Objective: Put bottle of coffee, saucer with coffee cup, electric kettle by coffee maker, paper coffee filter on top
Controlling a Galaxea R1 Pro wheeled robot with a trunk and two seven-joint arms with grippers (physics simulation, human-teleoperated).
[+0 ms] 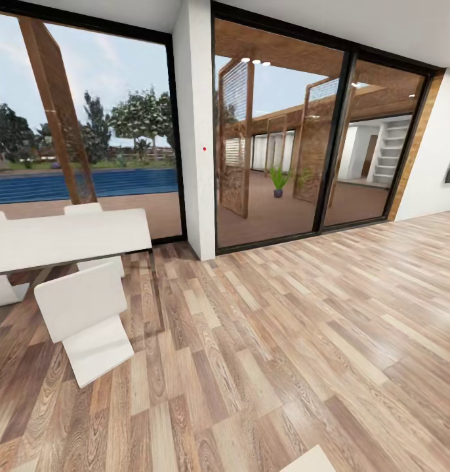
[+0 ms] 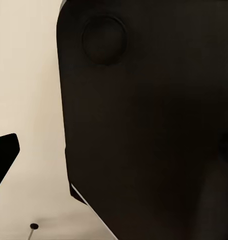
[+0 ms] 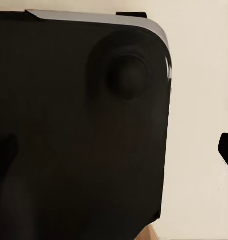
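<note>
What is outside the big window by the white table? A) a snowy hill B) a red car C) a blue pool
C: a blue pool lies beyond the window, behind the white table, with trees past it.

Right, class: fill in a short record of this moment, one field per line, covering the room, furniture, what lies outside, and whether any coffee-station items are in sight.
Room: open living area with wood plank floor
Furniture: white table at the head view's left, with a white chair in front of it
Glazing: large sliding glass doors and a white pillar
Outside: swimming pool, trees, a potted plant on the deck
Wrist views: dark robot body panels close up
Coffee-station items: none in sight
</note>
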